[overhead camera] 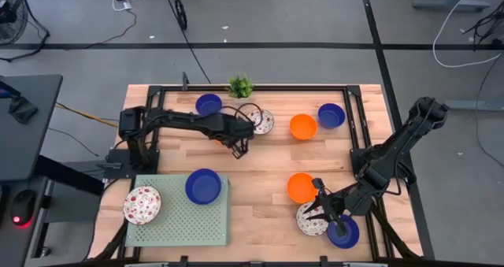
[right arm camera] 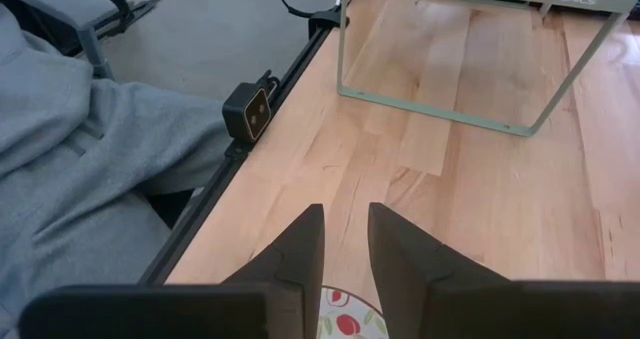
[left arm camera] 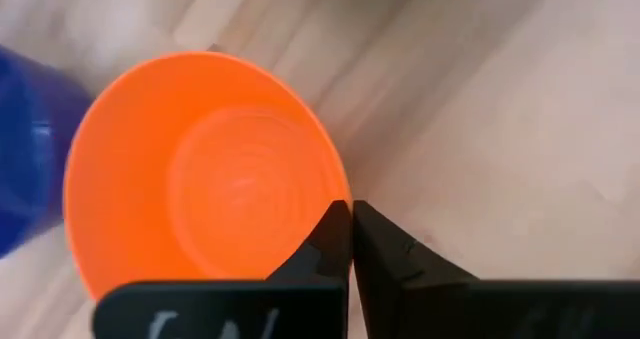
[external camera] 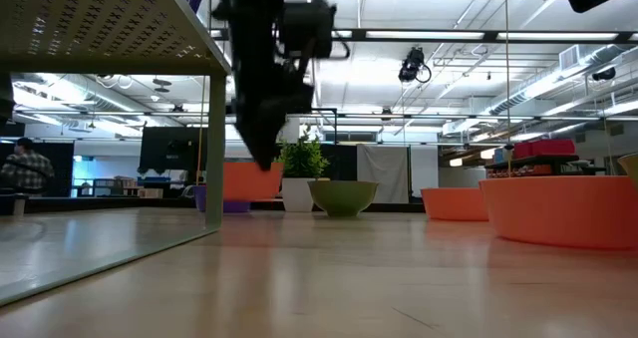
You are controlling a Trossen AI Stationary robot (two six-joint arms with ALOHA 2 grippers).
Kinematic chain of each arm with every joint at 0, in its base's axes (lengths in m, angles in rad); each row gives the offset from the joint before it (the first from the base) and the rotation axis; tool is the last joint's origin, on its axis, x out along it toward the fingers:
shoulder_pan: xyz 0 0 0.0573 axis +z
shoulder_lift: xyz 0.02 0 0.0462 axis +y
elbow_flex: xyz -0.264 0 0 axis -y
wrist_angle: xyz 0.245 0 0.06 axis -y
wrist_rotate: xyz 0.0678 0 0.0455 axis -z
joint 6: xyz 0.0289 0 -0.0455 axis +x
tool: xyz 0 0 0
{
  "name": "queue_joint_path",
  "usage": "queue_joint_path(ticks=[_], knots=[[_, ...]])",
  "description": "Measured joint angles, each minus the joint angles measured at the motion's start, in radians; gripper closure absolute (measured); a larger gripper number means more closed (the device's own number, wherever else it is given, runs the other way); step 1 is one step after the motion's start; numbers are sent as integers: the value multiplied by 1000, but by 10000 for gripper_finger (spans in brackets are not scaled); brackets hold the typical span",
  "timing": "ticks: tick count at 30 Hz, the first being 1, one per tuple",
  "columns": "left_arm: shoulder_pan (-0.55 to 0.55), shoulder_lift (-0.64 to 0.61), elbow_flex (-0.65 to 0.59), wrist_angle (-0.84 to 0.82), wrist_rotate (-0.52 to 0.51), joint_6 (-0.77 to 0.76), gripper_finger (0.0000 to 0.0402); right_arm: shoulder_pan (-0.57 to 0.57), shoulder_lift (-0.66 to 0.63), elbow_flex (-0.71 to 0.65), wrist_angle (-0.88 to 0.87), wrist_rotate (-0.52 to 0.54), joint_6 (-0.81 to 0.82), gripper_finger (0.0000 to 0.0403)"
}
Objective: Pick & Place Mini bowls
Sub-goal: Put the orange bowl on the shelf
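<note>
Mini bowls lie spread over the wooden table: blue ones, orange ones, and speckled white ones. A blue bowl and a speckled bowl rest on the pale green tray. My left gripper is at the table's far middle, shut on an orange bowl that the arm mostly hides from above. My right gripper stands open over the near-right speckled bowl, nothing between its fingertips. My left gripper pinches the orange bowl's rim between its two fingers, one finger on the inside and the other on the outside. The fingers come steeply from above. Whether the bowl's bottom is off the table, I cannot tell.
A small potted plant stands at the far edge, close to my left gripper. A blue bowl sits right beside the held one. The tray stands raised on thin legs. A person in grey is at the near edge.
</note>
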Motion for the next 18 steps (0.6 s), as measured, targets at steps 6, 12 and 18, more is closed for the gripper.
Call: queue_joint_path(ticks=[6,12,18], knots=[[-128,0,294,-277,-71,3,397,0,0,0,0,0,-1,319],[-319,0,628,-452,-28,21,397,0,0,0,0,0,-1,319],[-585,-1,858,-455,79,-25,398,-1,0,0,0,0,-4,319]])
